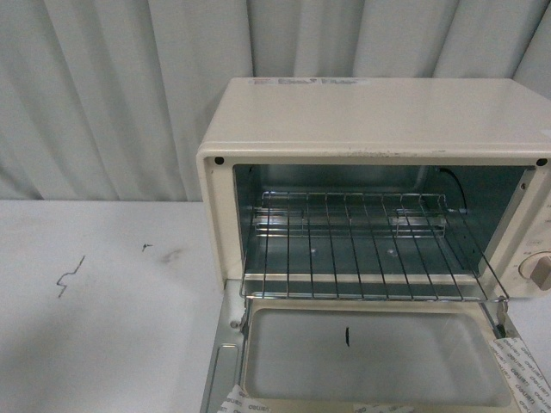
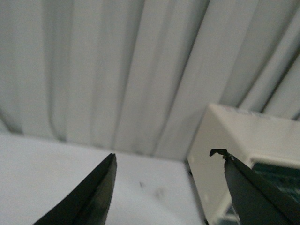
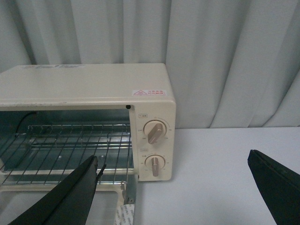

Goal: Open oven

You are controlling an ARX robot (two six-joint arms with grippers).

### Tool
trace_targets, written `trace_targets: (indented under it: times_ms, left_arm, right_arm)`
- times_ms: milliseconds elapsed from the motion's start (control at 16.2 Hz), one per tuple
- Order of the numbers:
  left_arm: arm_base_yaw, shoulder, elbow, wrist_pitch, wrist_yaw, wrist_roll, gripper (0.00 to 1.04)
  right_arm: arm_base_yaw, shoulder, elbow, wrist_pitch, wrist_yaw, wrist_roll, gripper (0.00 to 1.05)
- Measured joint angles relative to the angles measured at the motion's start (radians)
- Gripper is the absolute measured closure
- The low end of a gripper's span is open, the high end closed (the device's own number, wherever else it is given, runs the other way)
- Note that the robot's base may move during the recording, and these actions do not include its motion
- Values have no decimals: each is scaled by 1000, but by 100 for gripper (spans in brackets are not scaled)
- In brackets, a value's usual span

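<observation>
The oven (image 1: 370, 172) stands on the white table (image 1: 103, 301) against the curtain (image 1: 112, 86), with its door (image 1: 379, 353) folded fully down and flat toward the camera, and the wire rack (image 1: 370, 245) drawn partly forward over the sill. The left gripper (image 2: 166, 187) and the right gripper (image 3: 171, 187) both have their fingers spread wide apart, holding nothing and clear of the oven. In my judgement the opening is complete; nothing appears left beyond withdrawing the arms.

Left hand (image 2: 164, 187) and right hand (image 3: 173, 187) both spread wide, holding nothing.
</observation>
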Motion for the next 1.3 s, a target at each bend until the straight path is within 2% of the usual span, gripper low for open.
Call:
trace_targets:
  times_ms: [124,309,371,494,1298]
  left_arm:
    - [0,-86,0,-113,-16,142,58]
    - [0,-173,2,-208,-16,189,94]
    - [0,-188,3,-235,-16,193,103]
    - [0,-320,11,-452,-17,194,103]
    - [0,-351,11,-446,-17,193,102]
  right_arm:
    - [1,0,0,2,-2,0,6]
    - [1,0,0,2,-2,0,6]
    - [1,0,0,2,-2,0,6]
    - [1,0,0,2,-2,0,6]
    - [1,0,0,2,-3,0,6]
